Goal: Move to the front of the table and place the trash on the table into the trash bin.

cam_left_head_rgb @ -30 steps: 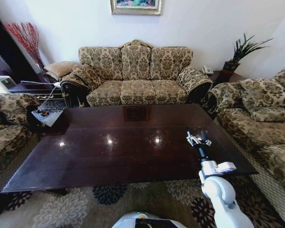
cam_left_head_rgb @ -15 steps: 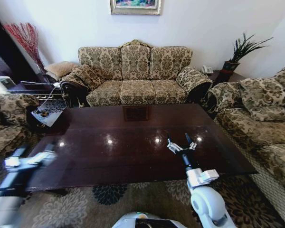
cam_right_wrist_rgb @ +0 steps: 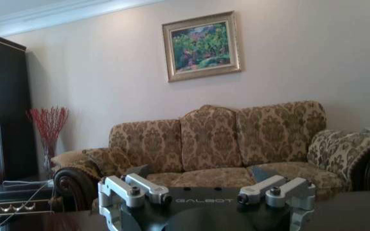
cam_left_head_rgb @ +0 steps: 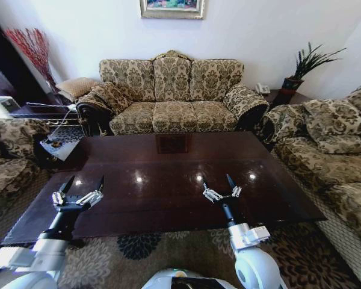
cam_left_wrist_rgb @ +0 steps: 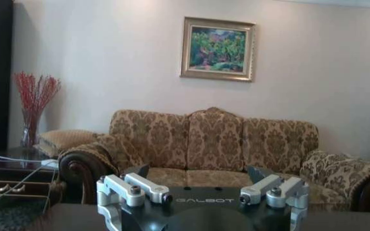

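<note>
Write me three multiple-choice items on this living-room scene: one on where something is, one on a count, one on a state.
1. Where is the left end effector?
A. Over the near left part of the table
B. Resting on the sofa
C. Beside the potted plant

2. How many back cushions does the sofa facing the robot have?
A. One
B. Three
C. Five

3. What state is the right end effector in?
A. Shut on a bottle
B. Shut on nothing
C. Open, holding nothing

Answers:
1 A: the head view shows it above the table's near left area.
2 B: three patterned back panels stand side by side.
3 C: its fingers are spread apart with only the table top behind the gap.
</note>
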